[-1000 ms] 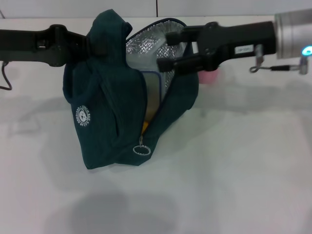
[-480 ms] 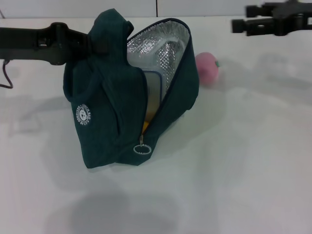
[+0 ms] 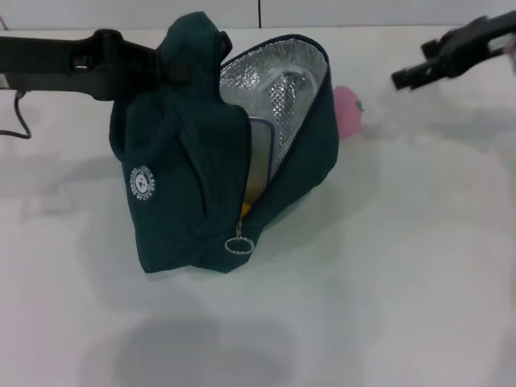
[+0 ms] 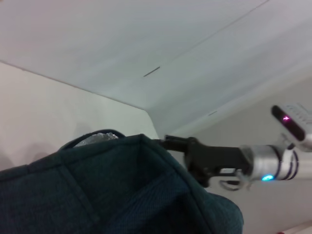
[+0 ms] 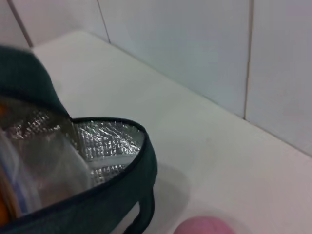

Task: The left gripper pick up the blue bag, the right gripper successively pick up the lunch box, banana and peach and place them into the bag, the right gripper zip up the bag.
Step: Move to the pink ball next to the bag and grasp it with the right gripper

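A plain white table [image 3: 387,290] is seen carrying the things, its far edge met by a pale tiled wall [image 5: 204,44]. The blue bag [image 3: 193,185] is stood on the table left of centre, its bottom resting on the surface and its foil-lined mouth left open toward the right. The peach [image 3: 350,111] is laid directly on the table just behind and right of the bag, partly hidden by the bag's rim. Soft shadows are cast on the surface around the bag

One blue bag [image 3: 201,169], one lunch box [image 3: 260,149] and one banana [image 3: 244,206] inside it, one peach [image 3: 350,111], two grippers: left [image 3: 165,68], right [image 3: 411,74].
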You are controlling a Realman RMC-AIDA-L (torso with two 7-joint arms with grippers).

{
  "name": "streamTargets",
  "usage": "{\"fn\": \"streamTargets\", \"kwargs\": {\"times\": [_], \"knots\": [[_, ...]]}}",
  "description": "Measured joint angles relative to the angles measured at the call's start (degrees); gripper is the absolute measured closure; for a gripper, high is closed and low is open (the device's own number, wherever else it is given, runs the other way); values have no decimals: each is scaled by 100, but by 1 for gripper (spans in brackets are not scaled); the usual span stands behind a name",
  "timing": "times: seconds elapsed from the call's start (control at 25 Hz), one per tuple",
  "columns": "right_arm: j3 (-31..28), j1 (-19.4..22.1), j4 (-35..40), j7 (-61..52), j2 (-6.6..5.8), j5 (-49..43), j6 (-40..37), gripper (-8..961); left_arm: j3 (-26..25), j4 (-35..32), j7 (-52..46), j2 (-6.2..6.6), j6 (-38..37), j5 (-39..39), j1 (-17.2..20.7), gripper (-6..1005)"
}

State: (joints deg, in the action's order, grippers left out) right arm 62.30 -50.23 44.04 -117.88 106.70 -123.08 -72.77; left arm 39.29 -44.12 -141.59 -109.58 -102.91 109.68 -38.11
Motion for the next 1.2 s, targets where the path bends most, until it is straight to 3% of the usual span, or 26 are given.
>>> {"fn": "streamTargets", "kwargs": {"times": [0.2, 0.36, 0.48, 0.76, 1.2], "knots": [[0, 38, -6, 246, 580, -367, 677, 84, 0, 0, 29, -6, 13, 0, -10, 961], [14, 92, -161, 382, 829, -387, 1155, 85, 0, 0, 111, -8, 64, -50, -11, 961], [65, 97, -382, 462, 888, -255, 1467, 85, 0, 0, 193, -17, 69, -130, -11, 961], [83, 96, -823, 912, 908, 324, 1883, 85, 0, 0, 363, -19, 70, -187, -33, 961], [361, 120, -1141, 1113, 927, 461, 2302, 85, 0, 0, 363, 0, 83, -270, -58, 961]]}}
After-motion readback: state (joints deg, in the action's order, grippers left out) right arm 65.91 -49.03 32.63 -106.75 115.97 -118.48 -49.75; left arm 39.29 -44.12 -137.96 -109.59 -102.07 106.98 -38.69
